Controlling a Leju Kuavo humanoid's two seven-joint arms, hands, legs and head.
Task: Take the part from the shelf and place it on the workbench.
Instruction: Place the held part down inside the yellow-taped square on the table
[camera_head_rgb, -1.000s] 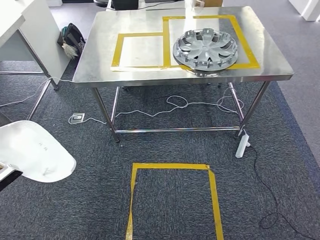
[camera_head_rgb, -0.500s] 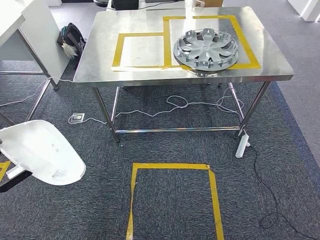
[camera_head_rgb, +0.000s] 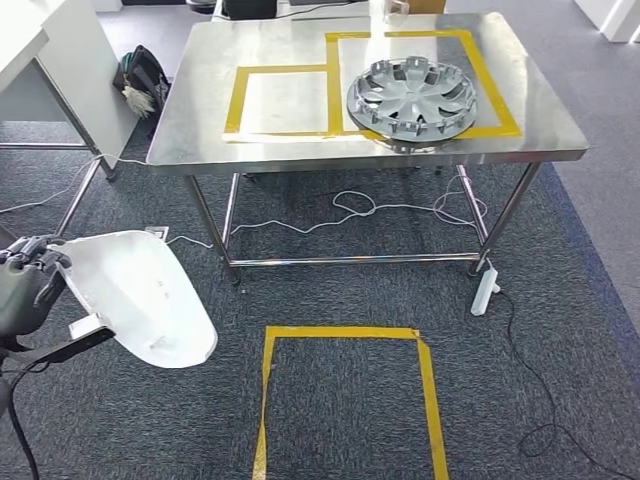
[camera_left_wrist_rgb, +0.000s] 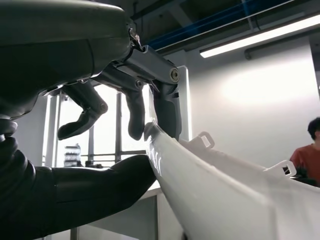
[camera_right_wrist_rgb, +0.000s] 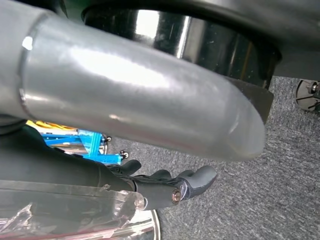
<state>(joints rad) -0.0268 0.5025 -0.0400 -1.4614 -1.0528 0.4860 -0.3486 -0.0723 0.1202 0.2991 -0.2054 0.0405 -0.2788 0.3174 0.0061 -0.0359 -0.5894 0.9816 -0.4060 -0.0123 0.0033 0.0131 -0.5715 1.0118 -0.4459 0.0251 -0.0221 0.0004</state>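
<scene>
The white part (camera_head_rgb: 140, 295) has swung further in from the robot's left side, and now the left hand (camera_head_rgb: 26, 275) shows too, fingers (camera_left_wrist_rgb: 132, 115) clamped over its rim with the thumb beneath. So it's off the shelf and held to the near left of the workbench (camera_head_rgb: 211, 120), where a wheel cover (camera_head_rgb: 411, 97) lies in yellow tape. Right hand (camera_right_wrist_rgb: 166, 182) hangs over grey carpet, holding nothing, fingers stretched out.
</scene>
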